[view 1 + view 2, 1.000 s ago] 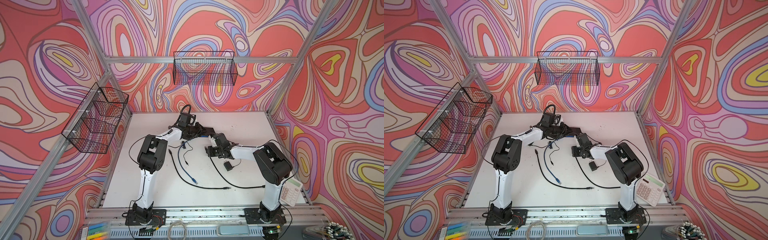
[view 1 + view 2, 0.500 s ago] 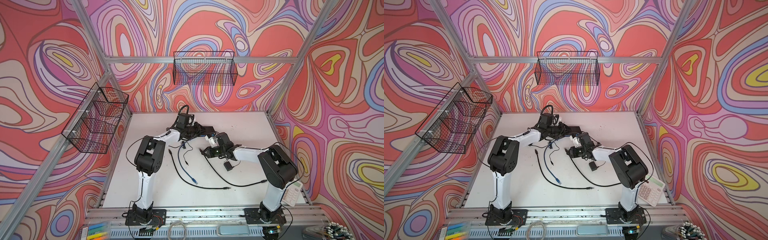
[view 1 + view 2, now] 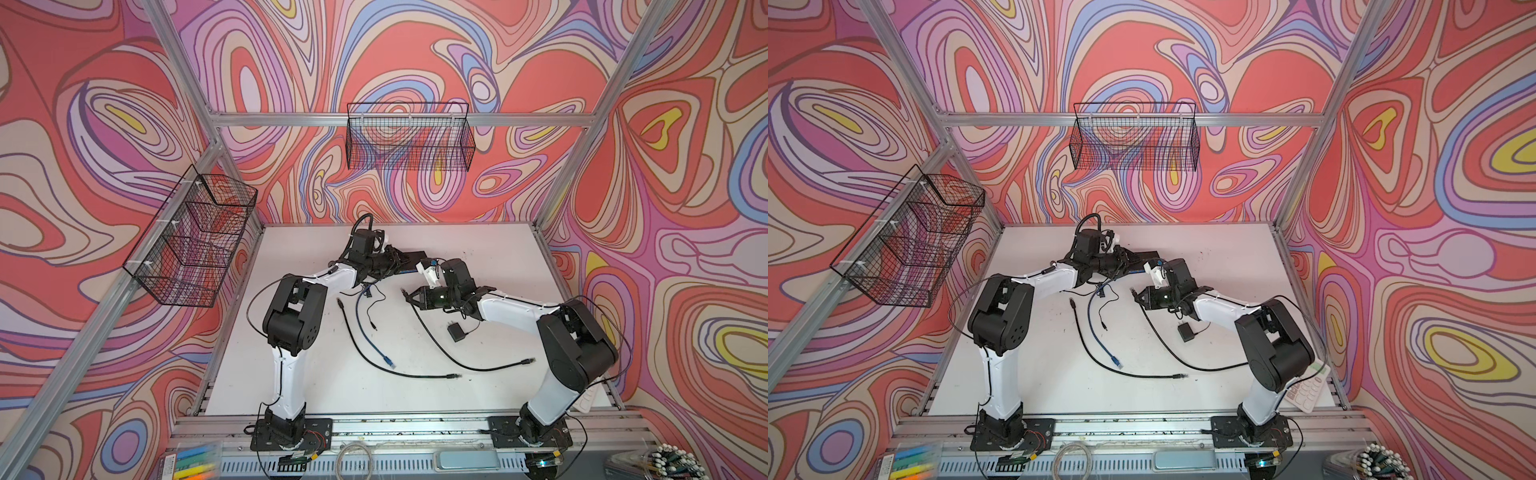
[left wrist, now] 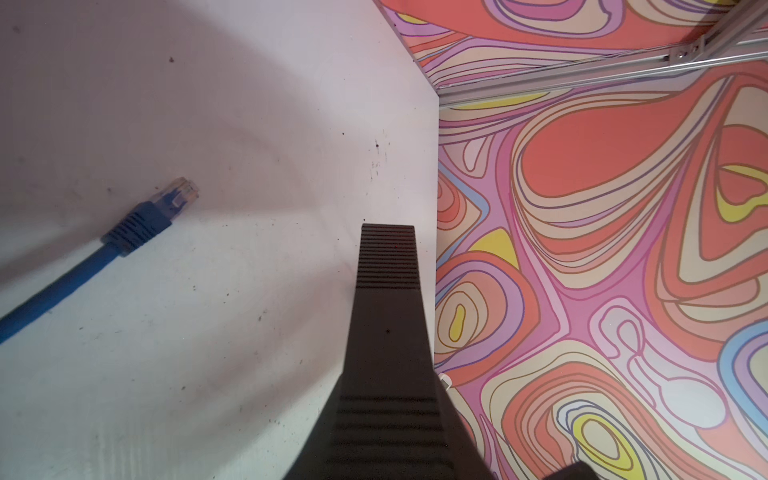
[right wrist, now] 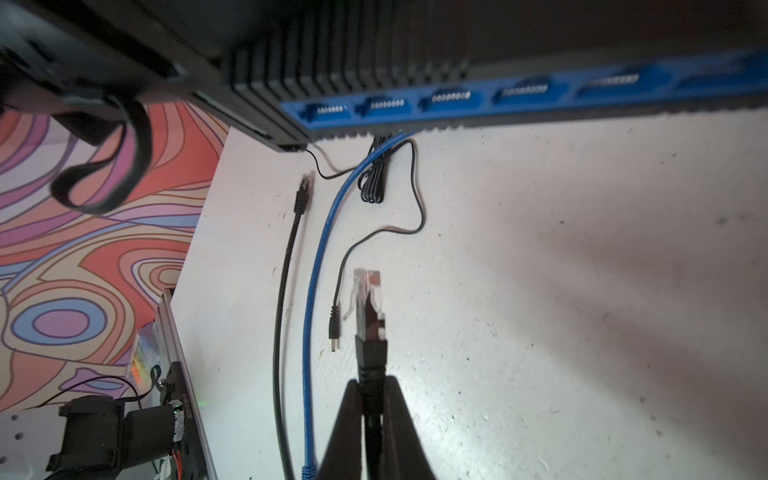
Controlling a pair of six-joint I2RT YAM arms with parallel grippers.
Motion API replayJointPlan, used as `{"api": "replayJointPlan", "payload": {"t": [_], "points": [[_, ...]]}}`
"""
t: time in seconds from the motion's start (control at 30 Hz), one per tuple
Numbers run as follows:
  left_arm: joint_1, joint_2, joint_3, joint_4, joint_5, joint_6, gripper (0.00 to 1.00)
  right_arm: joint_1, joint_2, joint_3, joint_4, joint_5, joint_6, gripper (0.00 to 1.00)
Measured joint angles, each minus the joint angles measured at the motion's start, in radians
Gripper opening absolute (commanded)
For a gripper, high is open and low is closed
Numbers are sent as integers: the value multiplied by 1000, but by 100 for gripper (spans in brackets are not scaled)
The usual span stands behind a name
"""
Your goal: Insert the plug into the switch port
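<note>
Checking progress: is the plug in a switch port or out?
Out. The plug, in the right pincer, hangs short of the blue switch ports.

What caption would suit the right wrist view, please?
Right gripper holds black-booted clear Ethernet plug toward blue-ported black switch.

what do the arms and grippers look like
The left arm and right arm have white links, bulky black joints and thin black cables looping alongside. The left gripper and right gripper are black, with tapered fingers ribbed near the tips.

The plug (image 5: 368, 299) sits before the switch (image 5: 415, 99); cables (image 5: 309, 291) lie on the table (image 5: 540, 311).
</note>
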Motion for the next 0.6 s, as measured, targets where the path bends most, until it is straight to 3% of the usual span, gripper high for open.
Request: {"api": "replayJointPlan", "payload": {"t": [0.6], "points": [[0, -72, -171, 333, 6, -154, 7, -98, -100, -31, 38, -205, 225, 0]]}}
